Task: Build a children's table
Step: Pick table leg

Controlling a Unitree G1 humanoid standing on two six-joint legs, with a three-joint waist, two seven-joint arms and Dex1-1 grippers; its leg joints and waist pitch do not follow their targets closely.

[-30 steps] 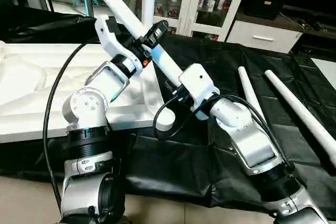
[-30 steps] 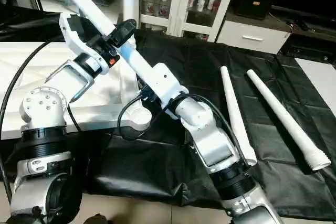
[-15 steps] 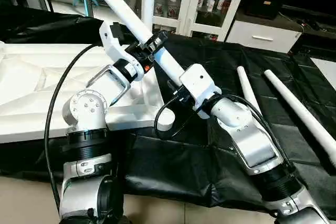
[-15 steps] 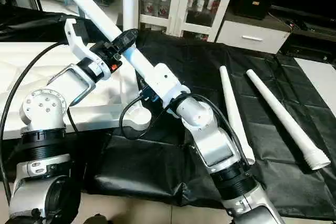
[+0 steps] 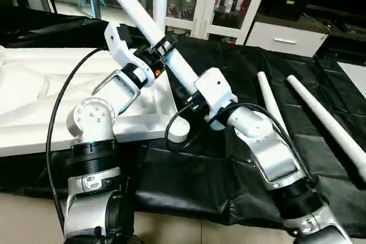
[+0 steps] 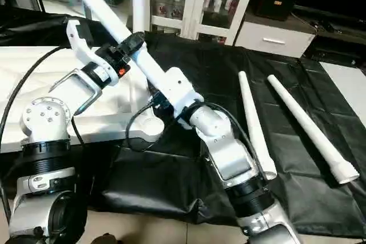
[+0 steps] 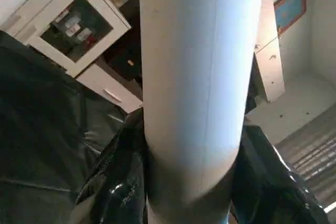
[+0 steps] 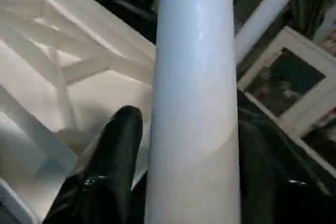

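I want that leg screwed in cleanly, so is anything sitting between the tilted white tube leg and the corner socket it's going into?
Nothing visible does. The long white plastic tube leg slants down to the right of the round white corner socket of the ribbed tabletop; its lower end is hidden behind the right end effector.

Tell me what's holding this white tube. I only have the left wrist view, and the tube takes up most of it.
Observer: The left gripper is closed around that raised leg; the right gripper is at the same leg, lower down.
Operator: Where does its lower end point?
Observer: It slants down to the right of the round corner socket of the tabletop. The right wrist hides the tip.
Operator: Any legs left over?
Observer: Two loose legs lie on the black cloth to the robot's right.
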